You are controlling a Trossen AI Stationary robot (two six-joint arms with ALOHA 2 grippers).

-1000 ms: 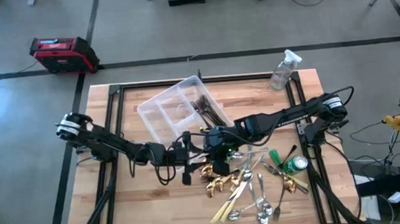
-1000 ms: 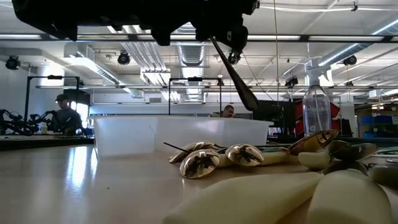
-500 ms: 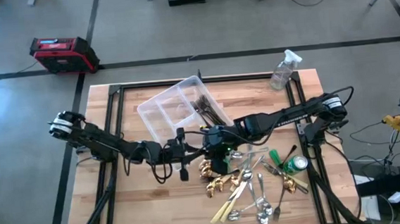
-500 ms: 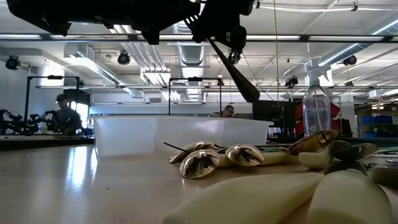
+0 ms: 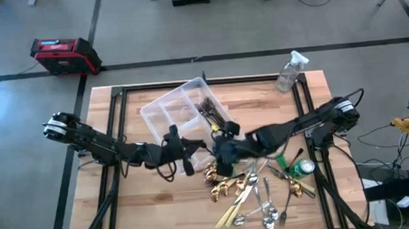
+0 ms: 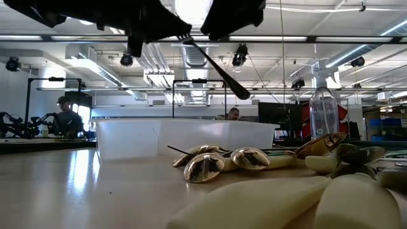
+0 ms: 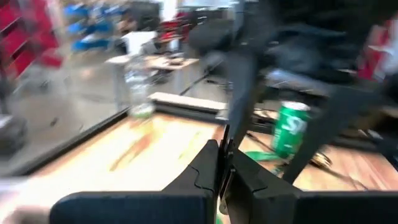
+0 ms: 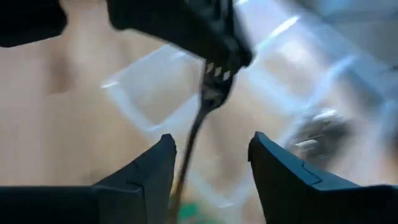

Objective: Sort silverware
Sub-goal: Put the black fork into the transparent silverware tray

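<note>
While the dark fork (image 6: 213, 63) hangs in the air over the table, pinched at its tine end by the left gripper (image 7: 222, 163), whose fingers are closed tight on it, I treat this as a hand-over that is nearly finished. My right gripper (image 8: 208, 163) has its fingers spread apart with the fork's handle running between them and touching neither, as far as I can tell. From above, both grippers meet just beside the near corner of the clear tray (image 5: 162, 110), where other dark forks (image 5: 214, 112) already lie in one compartment. To do this well, I want the right arm clear of the handle first, backing away without brushing it, so the fork does not twist in the left grip. Then I would swing the left arm over the fork compartment, bring the handle low and parallel to the others, and release only once it is close to the tray floor. The unsorted pile (image 5: 257, 194) waits nearer the front edge.
</note>
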